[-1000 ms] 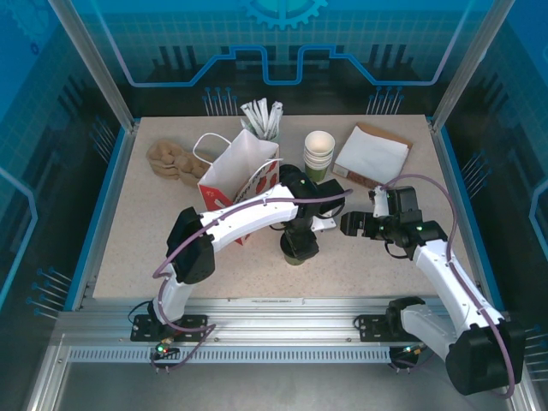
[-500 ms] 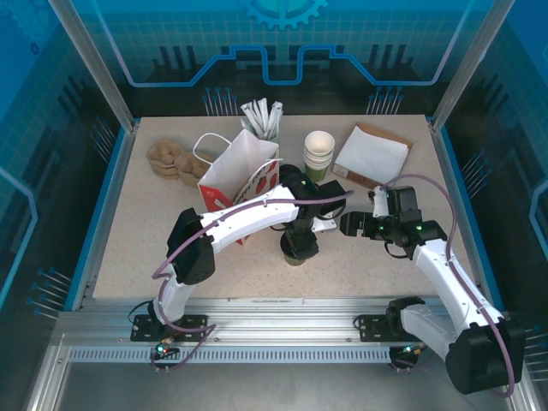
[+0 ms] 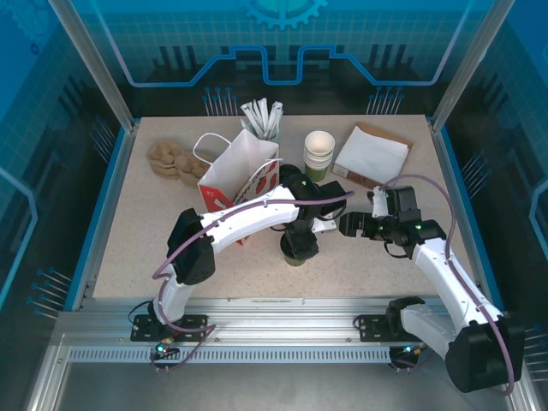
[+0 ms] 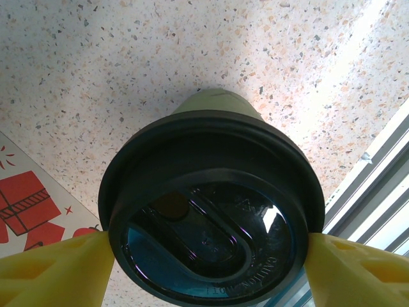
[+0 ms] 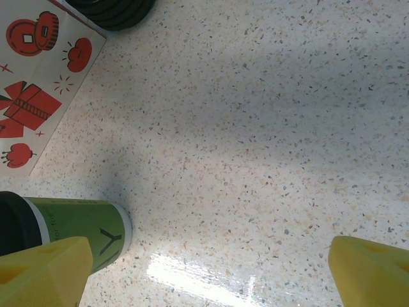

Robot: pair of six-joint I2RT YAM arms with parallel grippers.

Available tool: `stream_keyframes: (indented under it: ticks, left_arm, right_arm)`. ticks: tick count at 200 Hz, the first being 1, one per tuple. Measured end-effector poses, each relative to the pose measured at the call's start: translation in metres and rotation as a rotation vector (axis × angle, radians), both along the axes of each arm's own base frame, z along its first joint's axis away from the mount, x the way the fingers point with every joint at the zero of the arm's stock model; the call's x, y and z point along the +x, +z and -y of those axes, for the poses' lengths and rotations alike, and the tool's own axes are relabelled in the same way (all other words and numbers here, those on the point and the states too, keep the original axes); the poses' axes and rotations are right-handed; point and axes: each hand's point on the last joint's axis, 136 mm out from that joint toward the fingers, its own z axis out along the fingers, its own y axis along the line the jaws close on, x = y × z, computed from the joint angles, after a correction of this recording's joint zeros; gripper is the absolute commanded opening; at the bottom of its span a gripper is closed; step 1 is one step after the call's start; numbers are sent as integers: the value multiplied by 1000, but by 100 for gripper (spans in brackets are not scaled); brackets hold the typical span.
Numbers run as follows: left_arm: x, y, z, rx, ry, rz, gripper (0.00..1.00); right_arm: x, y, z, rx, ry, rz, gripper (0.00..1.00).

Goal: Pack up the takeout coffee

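Observation:
The takeout coffee (image 3: 294,257) stands upright on the table, a green cup (image 4: 214,102) under a round black lid (image 4: 211,217). My left gripper (image 4: 208,259) reaches down over it, and the yellow fingers (image 4: 51,268) press the lid's rim on both sides. In the top view my left gripper (image 3: 300,243) covers the cup from above. To the cup's right my right gripper (image 3: 346,225) hangs open with bare table between its fingers. The cup (image 5: 70,227) lies at the left edge of the right wrist view, beside the right gripper (image 5: 204,272).
A red-and-white paper bag (image 3: 235,171) stands open just behind and left of the cup. Behind it are a cup of white sticks (image 3: 264,118), a stack of green cups (image 3: 318,152), flat white paper (image 3: 372,154) and a brown lump (image 3: 171,159).
The left fingers have closed a little onto the lid's rim. The right gripper has stayed still. The cup has stayed in place.

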Motion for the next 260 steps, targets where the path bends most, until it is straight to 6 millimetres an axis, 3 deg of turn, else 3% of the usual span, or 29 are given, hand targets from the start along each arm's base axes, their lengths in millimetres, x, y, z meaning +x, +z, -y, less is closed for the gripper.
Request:
stream_keyframes:
  ticks: [120, 192, 260]
  left_arm:
    - [1, -7, 0, 20, -2, -5, 77]
    - [1, -7, 0, 22, -3, -1, 64]
    - [0, -4, -2, 25, -2, 0, 59]
  right_arm:
    - [0, -1, 0, 2, 2, -4, 96]
    - [0, -2, -1, 3, 3, -8, 97]
    - [-1, -1, -3, 15, 12, -10, 96]
